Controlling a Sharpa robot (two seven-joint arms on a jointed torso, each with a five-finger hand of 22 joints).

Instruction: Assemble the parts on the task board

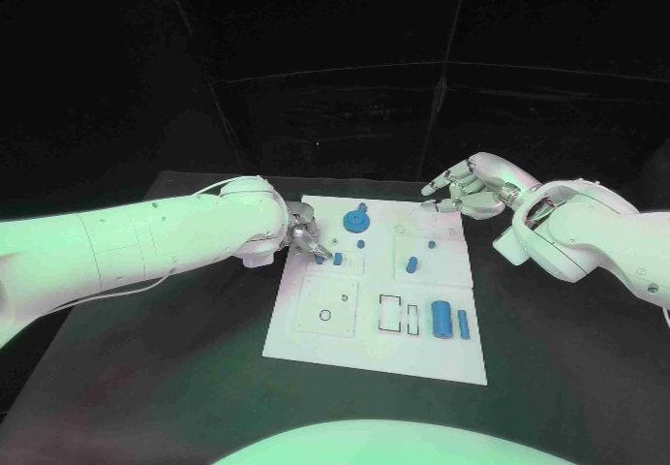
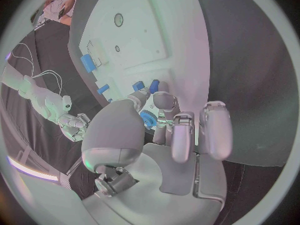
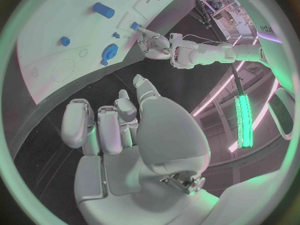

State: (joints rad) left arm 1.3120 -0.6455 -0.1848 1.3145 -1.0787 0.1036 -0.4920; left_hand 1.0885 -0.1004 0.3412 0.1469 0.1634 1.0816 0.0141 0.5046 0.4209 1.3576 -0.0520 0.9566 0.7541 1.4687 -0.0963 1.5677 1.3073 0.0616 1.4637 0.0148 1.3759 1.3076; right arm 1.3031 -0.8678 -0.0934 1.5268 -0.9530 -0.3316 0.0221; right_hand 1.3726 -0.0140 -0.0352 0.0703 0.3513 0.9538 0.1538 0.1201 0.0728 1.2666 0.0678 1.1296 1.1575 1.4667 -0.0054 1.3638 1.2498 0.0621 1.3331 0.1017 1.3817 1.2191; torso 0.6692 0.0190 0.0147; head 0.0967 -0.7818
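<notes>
Black table (image 1: pixel 167 387); task board (image 1: pixel 419 356) bears blue parts (image 1: pixel 441 316). Left hand (image 1: pixel 306 242) fingers pinching peg (image 1: pixel 338 259); right hand (image 1: pixel 468 189) fingers curled, slightly open.

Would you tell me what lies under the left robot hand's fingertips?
The left robot hand reaches onto the task board; a small blue part shows by its fingertips. Whether it is pinched stays hidden.

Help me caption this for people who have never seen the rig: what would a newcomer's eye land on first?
First, the white task board in the middle of the black table, dotted with small blue parts, the round blue gear near its far edge standing out. Next, the left hand, fingers down at a small blue part by the board's left edge. The right hand hovers beyond the board's far right corner, holding nothing.
</notes>
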